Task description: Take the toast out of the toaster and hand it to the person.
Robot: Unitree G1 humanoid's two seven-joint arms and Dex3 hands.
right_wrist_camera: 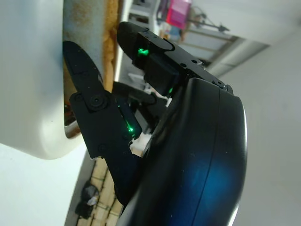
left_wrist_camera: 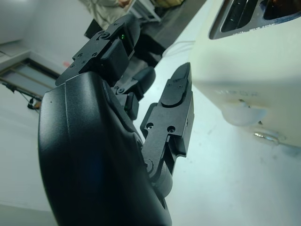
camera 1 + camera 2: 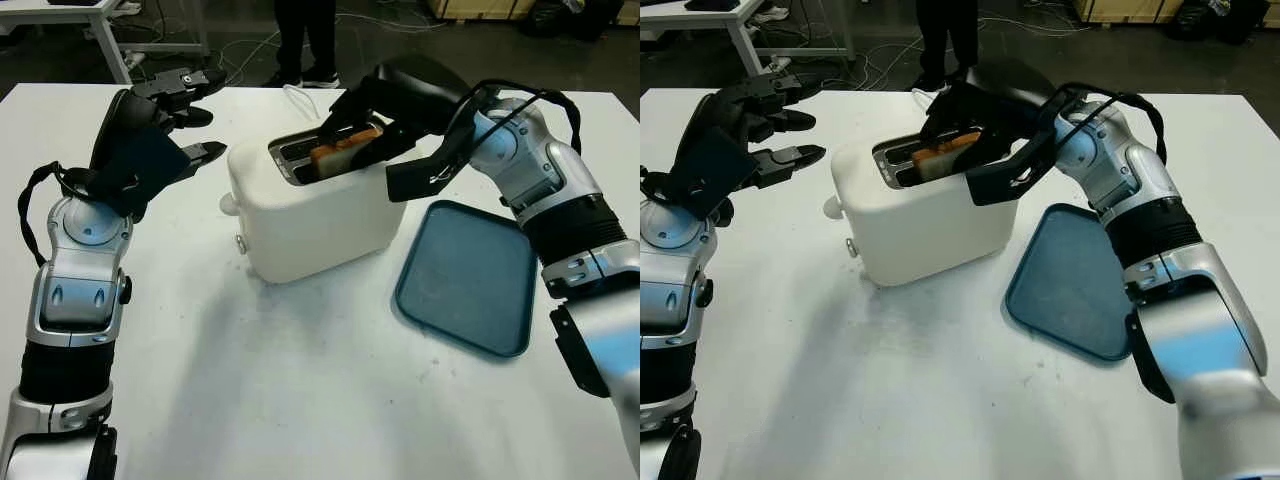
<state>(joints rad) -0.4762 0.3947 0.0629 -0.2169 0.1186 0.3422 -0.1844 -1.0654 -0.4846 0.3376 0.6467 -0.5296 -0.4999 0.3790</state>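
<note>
Both forearms enter from the bottom corners of the head view. Right hand [image 3: 375,125] is over the toaster [image 3: 310,205] at upper centre, fingers [image 3: 340,120] closing around the toast [image 3: 345,148], which stands in the slot with its top edge poking out. Wrist view backs this: one finger is down inside the slot against the slice, another on its far side, so they straddle the slice, not yet pinching it. Makes sense, only the exposed top is reachable. My read: grasp not yet made, lift not yet done.

Left hand [image 3: 165,115] is at upper left, just beside the toaster's end, not touching it, holding nothing, open. Likely parked there to brace the body if the toast drags on the way up.

Blue tray [image 3: 465,280] lies on the white surface [image 3: 300,400] at right, near the toaster, under the right forearm; not part of the handover as far as I can judge.

Person's legs [image 3: 305,40] stand at top centre beyond the surface's far edge, so the handover goes forward, past the toaster. Pull needs to be straight up to clear the slot.
</note>
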